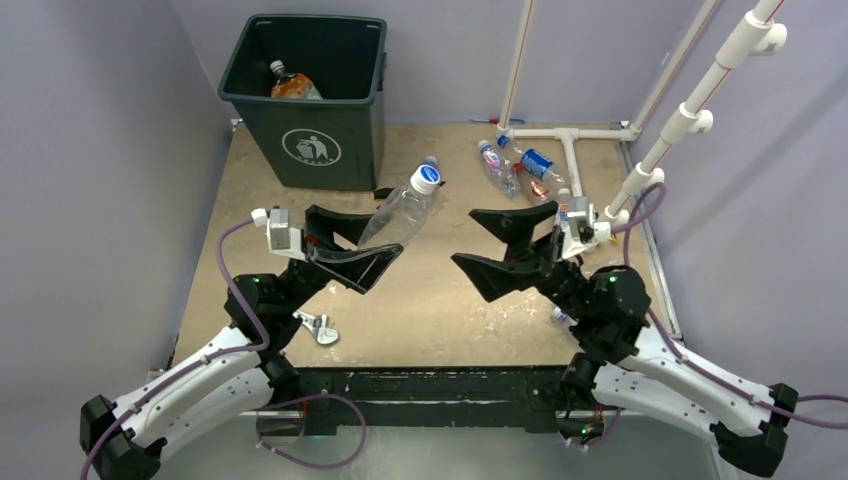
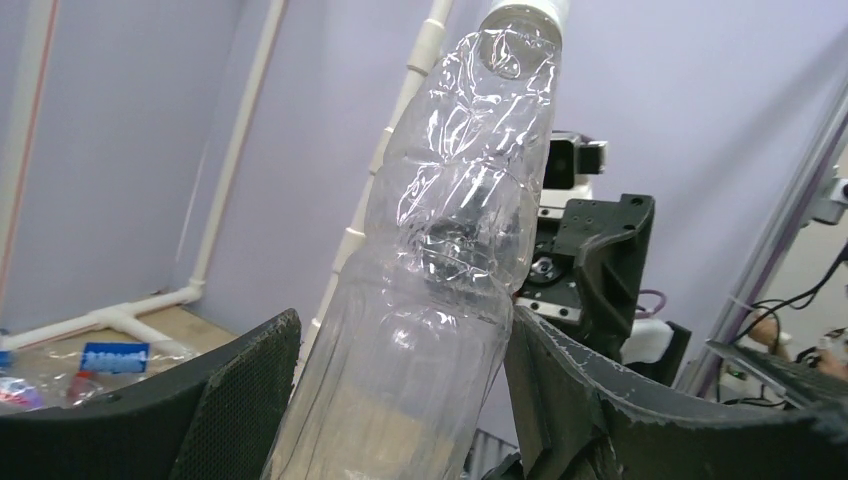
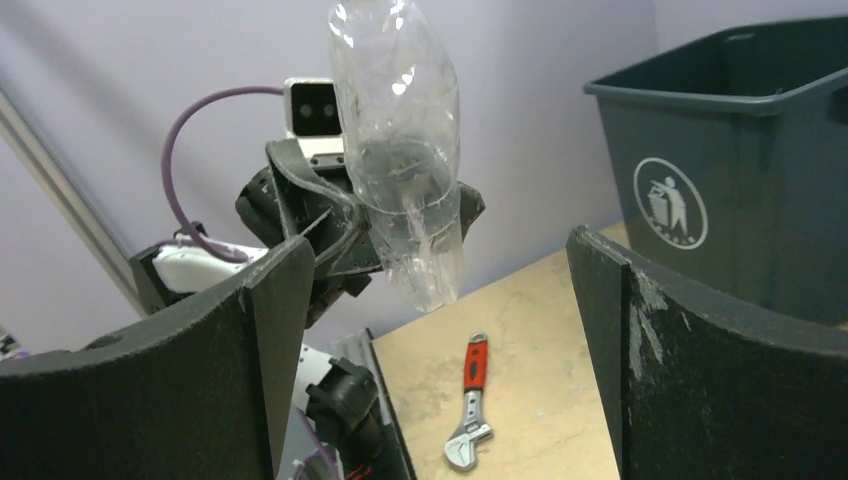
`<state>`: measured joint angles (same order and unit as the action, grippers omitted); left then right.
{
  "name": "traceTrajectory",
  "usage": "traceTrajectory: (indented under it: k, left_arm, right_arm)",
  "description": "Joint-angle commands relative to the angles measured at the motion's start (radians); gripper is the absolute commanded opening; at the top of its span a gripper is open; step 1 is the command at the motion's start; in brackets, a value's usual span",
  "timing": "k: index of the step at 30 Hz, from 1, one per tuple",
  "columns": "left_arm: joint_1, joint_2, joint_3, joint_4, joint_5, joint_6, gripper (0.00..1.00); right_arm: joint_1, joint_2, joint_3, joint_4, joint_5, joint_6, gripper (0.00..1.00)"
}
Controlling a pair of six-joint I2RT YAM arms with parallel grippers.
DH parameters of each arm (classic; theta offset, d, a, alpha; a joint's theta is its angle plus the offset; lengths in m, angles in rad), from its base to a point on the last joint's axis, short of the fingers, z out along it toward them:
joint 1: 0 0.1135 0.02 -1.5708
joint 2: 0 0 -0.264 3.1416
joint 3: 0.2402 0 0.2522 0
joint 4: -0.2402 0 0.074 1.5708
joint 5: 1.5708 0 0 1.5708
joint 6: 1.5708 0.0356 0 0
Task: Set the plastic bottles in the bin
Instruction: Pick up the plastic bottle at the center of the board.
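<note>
Robot lab test cell on my screens right now.

I'm seeing plain lilac walls (image 1: 90,150) boxing in a tan board tabletop (image 1: 440,300) on three sides, with the bin (image 1: 305,100) at the far left corner. Right of the bin, a frame of white plastic pipes (image 1: 570,135) lies on the board and climbs the wall. Along the near edge, opposite the bin, my left arm (image 1: 190,385) and right arm (image 1: 680,375) are bolted to a black rail (image 1: 430,385), each with a wrist camera and a trailing purple cable (image 3: 228,94).
</note>
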<state>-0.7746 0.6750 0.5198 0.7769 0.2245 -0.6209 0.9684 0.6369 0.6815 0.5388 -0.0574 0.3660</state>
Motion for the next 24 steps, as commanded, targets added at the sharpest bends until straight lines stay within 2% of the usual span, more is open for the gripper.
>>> traceTrajectory:
  k: [1, 6, 13, 24]
  left_arm:
    - [0.0, 0.029, -0.006, 0.194, 0.047, -0.154, 0.0]
    - [0.001, 0.038, -0.024, 0.246, 0.038, -0.2, 0.0]
    - [0.0, 0.05, -0.041, 0.286, 0.051, -0.231, 0.0]
    - [0.0, 0.084, -0.047, 0.31, 0.068, -0.235, 0.0]
  right_arm:
    - [0.001, 0.06, -0.01, 0.329, -0.074, 0.078, 0.97]
    - [0.001, 0.175, 0.013, 0.458, -0.136, 0.118, 0.95]
    - [0.001, 0.321, 0.073, 0.55, -0.17, 0.156, 0.96]
    - [0.021, 0.468, 0.177, 0.605, -0.196, 0.181, 0.94]
